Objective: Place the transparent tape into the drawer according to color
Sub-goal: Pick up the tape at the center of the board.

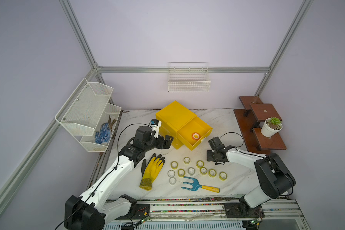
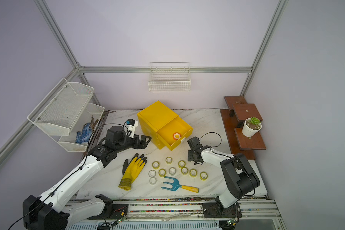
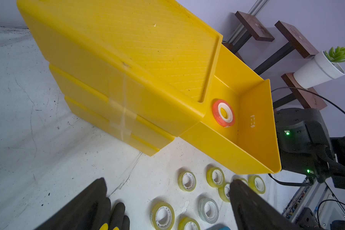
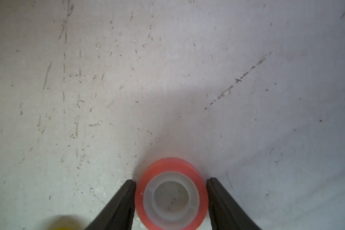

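We judged the sorting barely begun. One red roll (image 1: 195, 136) lay in the open top drawer (image 1: 206, 127), toward the back edge of the bench (image 1: 237, 179). In front of that drawer the right gripper (image 4: 171, 181) had its jaws narrowed onto a second red roll (image 4: 171, 175), touching both sides. The left gripper (image 1: 166, 142) gaped wide and empty. Ten yellow-green and clear rolls (image 1: 191, 170) lay unsorted near the front edge.

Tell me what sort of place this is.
Probably a robot lab test cell: an aluminium strut frame around plain walls, two white robot arms on a front rail, and props like the yellow rubber glove and blue hand fork.
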Tool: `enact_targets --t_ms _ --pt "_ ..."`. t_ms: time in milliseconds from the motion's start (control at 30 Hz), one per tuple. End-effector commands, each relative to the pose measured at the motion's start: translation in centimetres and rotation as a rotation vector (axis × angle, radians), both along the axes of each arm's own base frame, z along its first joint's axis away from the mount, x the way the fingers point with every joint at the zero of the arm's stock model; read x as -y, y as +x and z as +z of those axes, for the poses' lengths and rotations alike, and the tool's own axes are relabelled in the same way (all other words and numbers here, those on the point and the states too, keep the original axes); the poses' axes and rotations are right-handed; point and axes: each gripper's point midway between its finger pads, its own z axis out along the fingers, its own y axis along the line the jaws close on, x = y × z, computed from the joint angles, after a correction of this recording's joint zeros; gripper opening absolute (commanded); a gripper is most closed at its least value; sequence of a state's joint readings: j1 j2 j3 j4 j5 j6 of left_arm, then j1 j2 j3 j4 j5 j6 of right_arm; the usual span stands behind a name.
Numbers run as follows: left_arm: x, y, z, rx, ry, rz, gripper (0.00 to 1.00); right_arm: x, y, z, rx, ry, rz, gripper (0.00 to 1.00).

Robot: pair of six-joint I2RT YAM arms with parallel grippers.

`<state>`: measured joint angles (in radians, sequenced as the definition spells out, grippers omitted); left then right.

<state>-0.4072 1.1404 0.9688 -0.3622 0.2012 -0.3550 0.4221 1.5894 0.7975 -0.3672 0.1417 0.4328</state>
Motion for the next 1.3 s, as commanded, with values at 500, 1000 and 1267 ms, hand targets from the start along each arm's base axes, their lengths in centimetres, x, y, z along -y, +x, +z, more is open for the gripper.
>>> enact_targets --t_ms 500,1000,1267 --pt "0.0 0.0 2.4 0.072 -0.005 -0.001 1.0 0.6 -1.4 5.1 0.079 0.112 -0.065 0.49" --pt "0.0 -0.1 2.6 0.076 -0.011 -0.004 1.0 3.2 -1.8 12.1 0.244 0.164 -0.148 0.49" --pt "0.0 -0.1 2.7 0.078 -0.012 -0.006 1.0 2.6 -1.1 20.1 0.429 0.238 -0.094 0.49"
